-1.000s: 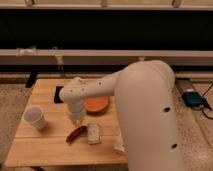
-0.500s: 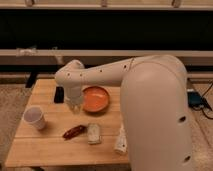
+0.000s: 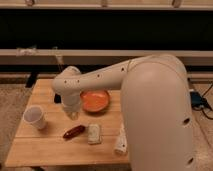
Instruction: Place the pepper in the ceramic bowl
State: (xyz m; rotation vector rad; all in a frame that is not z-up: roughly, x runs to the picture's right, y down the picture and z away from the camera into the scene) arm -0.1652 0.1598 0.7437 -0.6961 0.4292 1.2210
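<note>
I am at the approach step: the pepper (image 3: 74,132) has not been picked up. It lies flat on the wooden surface (image 3: 44,151), slanted, with one end toward the front left and the other toward a whitish packet (image 3: 93,134) just beside it. My claw (image 3: 73,115) hangs pointing down from the wrist, above the pepper and slightly behind it, and apart from it. I cannot tell whether the claw is spread or pressed together, because it shows only as a dim shape under the wrist. Nothing appears to be in it.

The bowl (image 3: 95,100) sits just to the side of my claw, near the back of the surface, and looks empty. A paper cup (image 3: 35,117) stands well off on the other side, and a white bottle (image 3: 121,140) lies beyond the packet.

Next I judge that I must come straight down and close across the pepper's slim middle, turned square to its slant. I must keep clear of the packet. After that comes a short lift and a carry over the bowl's rim.
</note>
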